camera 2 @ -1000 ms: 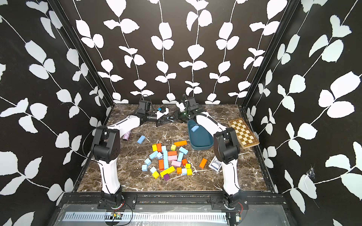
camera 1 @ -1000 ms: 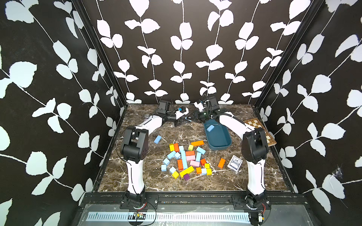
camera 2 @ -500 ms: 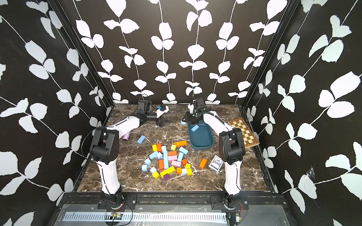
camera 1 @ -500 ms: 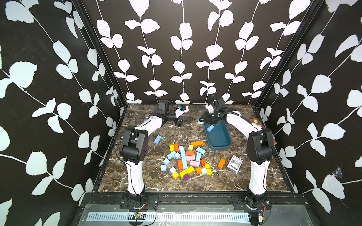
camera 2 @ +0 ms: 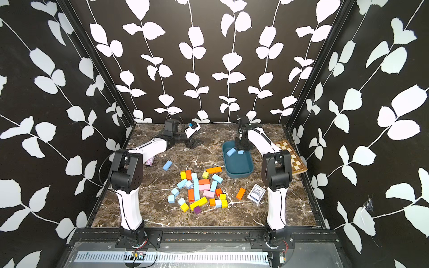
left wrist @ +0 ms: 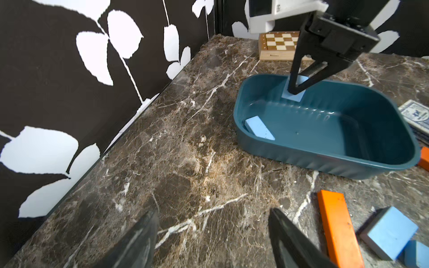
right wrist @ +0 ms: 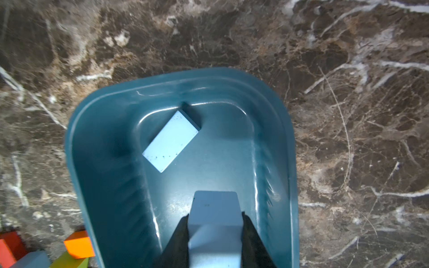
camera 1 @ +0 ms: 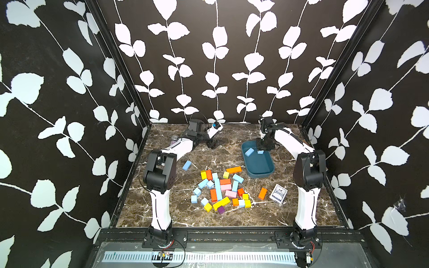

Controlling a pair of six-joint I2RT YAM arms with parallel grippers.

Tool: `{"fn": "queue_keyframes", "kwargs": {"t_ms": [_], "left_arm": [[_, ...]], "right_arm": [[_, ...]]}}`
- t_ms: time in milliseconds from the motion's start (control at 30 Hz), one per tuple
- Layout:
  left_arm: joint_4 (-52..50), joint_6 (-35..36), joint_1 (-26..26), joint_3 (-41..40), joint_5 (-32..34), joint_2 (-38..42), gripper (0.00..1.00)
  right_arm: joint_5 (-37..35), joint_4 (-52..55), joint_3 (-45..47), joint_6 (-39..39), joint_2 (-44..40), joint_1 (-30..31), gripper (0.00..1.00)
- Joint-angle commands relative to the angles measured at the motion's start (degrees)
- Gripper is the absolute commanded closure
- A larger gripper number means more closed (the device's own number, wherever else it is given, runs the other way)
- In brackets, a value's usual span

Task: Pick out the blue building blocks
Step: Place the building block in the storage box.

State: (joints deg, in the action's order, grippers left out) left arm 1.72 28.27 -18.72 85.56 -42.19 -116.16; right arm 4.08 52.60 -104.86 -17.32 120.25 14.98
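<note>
Blue building block (right wrist: 214, 222) sits clamped between my right fingers (right wrist: 177, 246) over the tray (right wrist: 104, 185); my left fingers (left wrist: 139, 243) stand apart.

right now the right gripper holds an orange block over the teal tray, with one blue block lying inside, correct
No: the held block is light blue, not orange, as the right wrist view shows. The right gripper does hold it over the teal tray, with one blue block lying inside.
</note>
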Motion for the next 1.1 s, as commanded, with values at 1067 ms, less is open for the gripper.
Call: {"fn": "queue_keyframes", "kwargs": {"t_ms": [1067], "left_arm": [[-1.80,1.30,-0.30,1.45,3.87,-0.12,0.24]], "right_arm": [[2.58,-2.24,-7.32,6.23,11.20,4.53,0.72]]}}
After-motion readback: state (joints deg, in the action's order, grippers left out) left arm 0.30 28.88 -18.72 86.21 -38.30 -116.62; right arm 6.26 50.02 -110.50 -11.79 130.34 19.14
